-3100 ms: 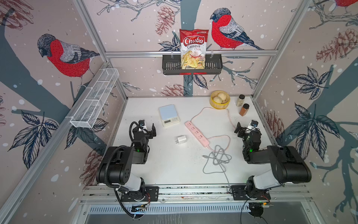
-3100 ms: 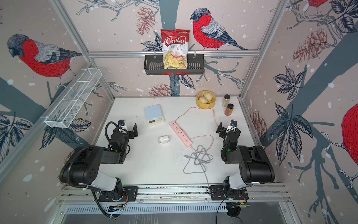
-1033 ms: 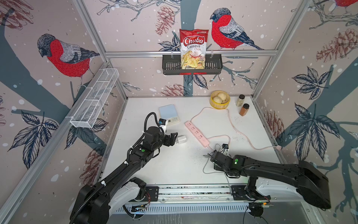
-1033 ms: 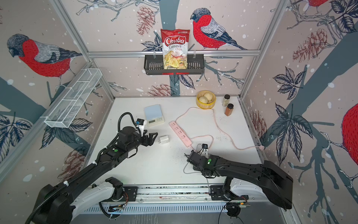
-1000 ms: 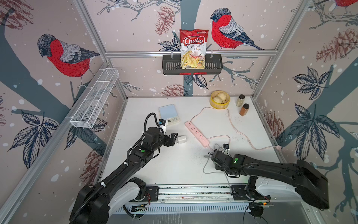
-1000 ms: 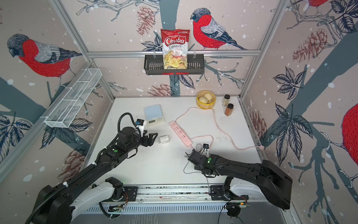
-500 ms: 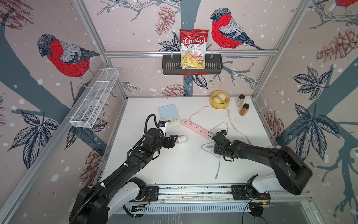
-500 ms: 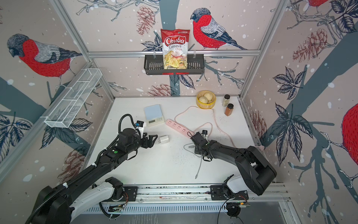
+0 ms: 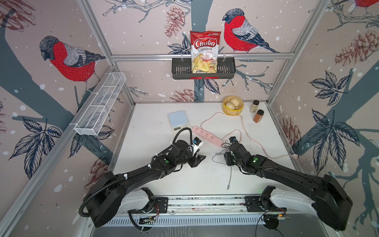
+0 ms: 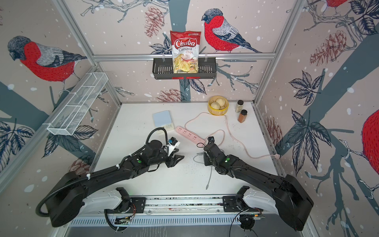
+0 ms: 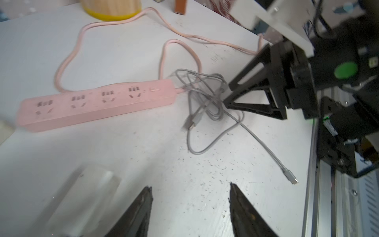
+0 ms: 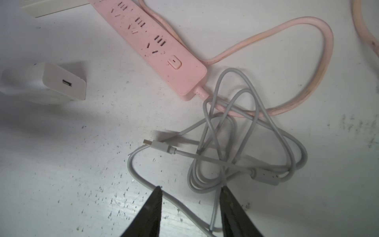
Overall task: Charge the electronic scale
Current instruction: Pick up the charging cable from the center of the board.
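Lying flat, cream electronic scale, pale blue top, left pincer, right pincer both spread.

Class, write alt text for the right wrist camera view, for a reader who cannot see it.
An open gripper hovers over a tangled grey charging cable on a white table, its USB plug lying free. Beyond lie a pink power strip and a small white charger cube, apart from each other.
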